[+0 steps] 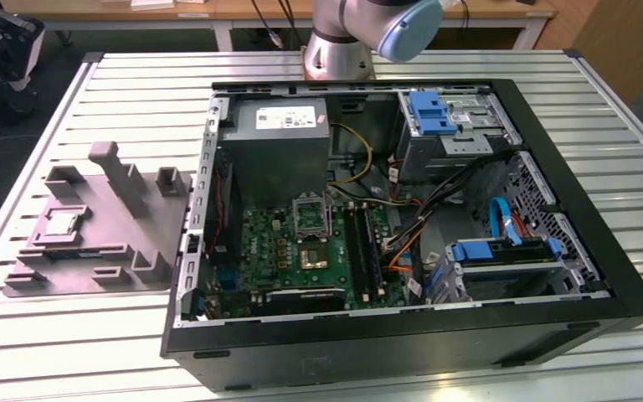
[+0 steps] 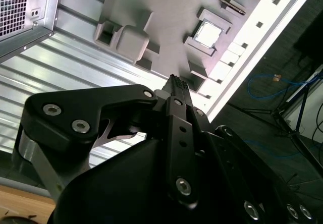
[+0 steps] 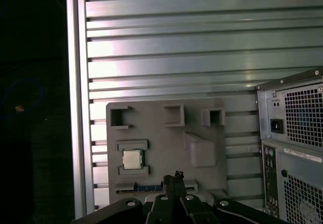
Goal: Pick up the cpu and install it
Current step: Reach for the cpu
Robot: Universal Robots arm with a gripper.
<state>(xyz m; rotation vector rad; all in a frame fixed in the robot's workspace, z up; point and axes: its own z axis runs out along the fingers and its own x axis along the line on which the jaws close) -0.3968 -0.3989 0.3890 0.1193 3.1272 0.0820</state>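
Grey moulded plastic forms the fixture tray [image 1: 110,243] at the exterior view's left, lying on the slatted aluminium table [image 1: 31,335]. The cpu [image 1: 59,222] rests flat in one of its pockets with the silvery metal top facing up. It is square, so it has no long axis, and its edges run parallel to the tray's edges. In the first wrist view the cpu [image 3: 132,159] sits between two raised bars on opposite sides of it. Which corner carries its marker is too small to make out.

In both wrist views the gripper [image 3: 174,177] [image 2: 176,82] has its fingers pressed together tip to tip, with nothing between them. The chip [image 2: 208,34] lies on the tray beyond the fingertips and off to one side, well apart from them. The fingers hide part of the tray's nearest edge, and the gripper body is cut off by the picture edge.

Toward the exterior view's right stands the open computer case [image 1: 411,335], holding the green motherboard [image 1: 288,251] with its dark-centred socket [image 1: 314,255] and the grey power supply [image 1: 282,146]. The arm [image 1: 355,33] is cut off at the top.
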